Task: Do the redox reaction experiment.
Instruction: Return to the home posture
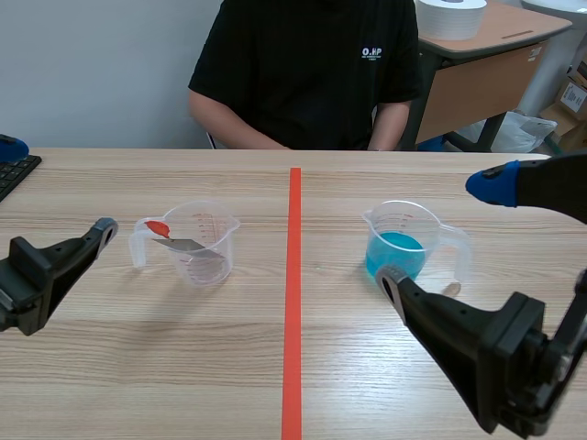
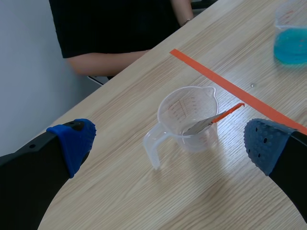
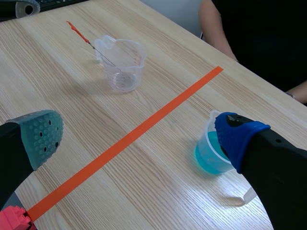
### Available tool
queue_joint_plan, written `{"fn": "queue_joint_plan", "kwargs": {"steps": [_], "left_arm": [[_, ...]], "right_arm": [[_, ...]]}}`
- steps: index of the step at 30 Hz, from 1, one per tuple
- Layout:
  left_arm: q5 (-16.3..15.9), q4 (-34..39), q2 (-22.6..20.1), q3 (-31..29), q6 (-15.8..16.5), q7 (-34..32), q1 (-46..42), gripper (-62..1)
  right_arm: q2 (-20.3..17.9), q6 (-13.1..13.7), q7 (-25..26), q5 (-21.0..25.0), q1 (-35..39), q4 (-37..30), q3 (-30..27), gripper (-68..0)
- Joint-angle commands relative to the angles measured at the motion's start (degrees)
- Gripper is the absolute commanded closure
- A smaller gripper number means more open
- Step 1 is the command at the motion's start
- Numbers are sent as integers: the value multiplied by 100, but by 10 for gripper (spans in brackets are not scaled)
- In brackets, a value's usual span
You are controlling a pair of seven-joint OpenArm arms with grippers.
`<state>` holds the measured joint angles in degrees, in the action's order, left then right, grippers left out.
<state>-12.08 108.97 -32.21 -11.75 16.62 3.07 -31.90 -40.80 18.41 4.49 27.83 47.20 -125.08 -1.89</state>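
1. The table (image 1: pixel 183 367) is recorded as a level wood-grain surface. It is divided by the tape line (image 1: pixel 293 302), which is used as the reference for all positions below.
2. The right gripper (image 3: pixel 139 134) is found released, fingers spread wide with nothing between them. It is held on the right arm's side of the tape line, its fingers standing to either side of the blue-liquid cup but apart from it.
3. The left gripper (image 2: pixel 169 143) is likewise found released and empty. It is held well out from the tape line on the left arm's side.
4. The blue-liquid cup (image 1: pixel 404 243) stands upright near the tape line on the right arm's side.
   - It is judged to be thin, stiff plastic, smooth and partly filled.
   - Spillage is expected if it is tilted or squeezed hard.
   - A hold across the body or at the side handle is advised.
5. The clear cup (image 1: pixel 202 243) stands upright near the tape line on the left arm's side. It is judged light and easily pushed or tipped.
6. The spatula (image 2: pixel 211 120) is leaned inside the clear cup, its orange handle projecting over the rim. It is judged thin, rigid and slippery, and the handle end is advised for a hold.
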Motion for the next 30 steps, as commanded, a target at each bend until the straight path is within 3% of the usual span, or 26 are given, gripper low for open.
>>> {"fn": "queue_joint_plan", "kwargs": {"steps": [1,30], "left_arm": [[-57,33,11,4,-15,-61,-35,-623],[-59,15,11,9,-17,-46,-50,-623]], "right_arm": [[-46,-2,101,39,-55,-2,-37,-679],[-46,-2,-31,39,-55,-2,-37,-679]]}}
